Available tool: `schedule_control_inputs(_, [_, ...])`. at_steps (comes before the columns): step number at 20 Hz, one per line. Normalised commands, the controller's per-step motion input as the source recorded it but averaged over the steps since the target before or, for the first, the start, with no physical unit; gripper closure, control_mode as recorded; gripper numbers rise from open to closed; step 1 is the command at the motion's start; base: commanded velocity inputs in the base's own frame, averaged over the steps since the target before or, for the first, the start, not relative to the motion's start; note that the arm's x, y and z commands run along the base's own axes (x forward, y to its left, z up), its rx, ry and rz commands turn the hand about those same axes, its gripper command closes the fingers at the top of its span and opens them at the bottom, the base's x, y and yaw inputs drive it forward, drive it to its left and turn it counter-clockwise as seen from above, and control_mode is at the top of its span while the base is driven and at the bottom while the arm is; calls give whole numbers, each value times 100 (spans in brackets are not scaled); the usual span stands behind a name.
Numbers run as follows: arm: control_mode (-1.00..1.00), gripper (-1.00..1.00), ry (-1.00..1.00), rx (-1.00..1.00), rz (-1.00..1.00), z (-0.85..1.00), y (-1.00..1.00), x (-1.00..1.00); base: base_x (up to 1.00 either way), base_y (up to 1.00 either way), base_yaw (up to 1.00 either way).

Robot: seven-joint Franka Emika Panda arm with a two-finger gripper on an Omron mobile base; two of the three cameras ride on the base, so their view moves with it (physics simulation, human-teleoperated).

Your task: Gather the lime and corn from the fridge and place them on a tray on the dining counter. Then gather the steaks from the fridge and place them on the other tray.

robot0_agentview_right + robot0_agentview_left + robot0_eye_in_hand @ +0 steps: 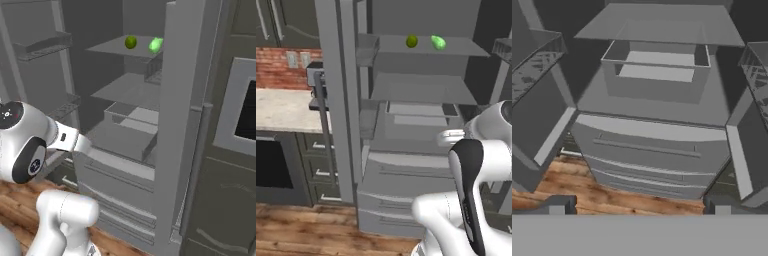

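Observation:
The fridge (338, 100) (180, 125) stands with both doors swung open. On its upper shelf sits the lime (411, 41) (130, 42), a small round green ball. Just right of it lies a brighter green oblong thing (438, 42) (156, 45), which may be the corn. My gripper (639, 209) is open and holds nothing. It hangs in front of the open fridge, well below that shelf, and looks down at a clear crisper bin (657, 70). The steaks, trays and dining counter are out of view.
A wall counter (281, 107) over dark drawers and an oven (271, 170) stands left of the fridge. A built-in oven (245, 110) lies to its right. The open doors' bins (532, 65) (757, 70) flank the gripper. Below is wood floor (301, 230).

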Motion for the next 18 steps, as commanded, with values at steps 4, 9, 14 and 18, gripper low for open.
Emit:
schedule_control_inputs(4, [100,-100,0,0,0,0,0,0,50,1,-36])
schedule_control_inputs(9, [100,-100,0,0,0,0,0,0,64,13,-33])
schedule_control_inputs(14, [100,-100,0,0,0,0,0,0,45,21,-25])
schedule_control_inputs(18, [100,-100,0,0,0,0,0,0,23,50,-22])
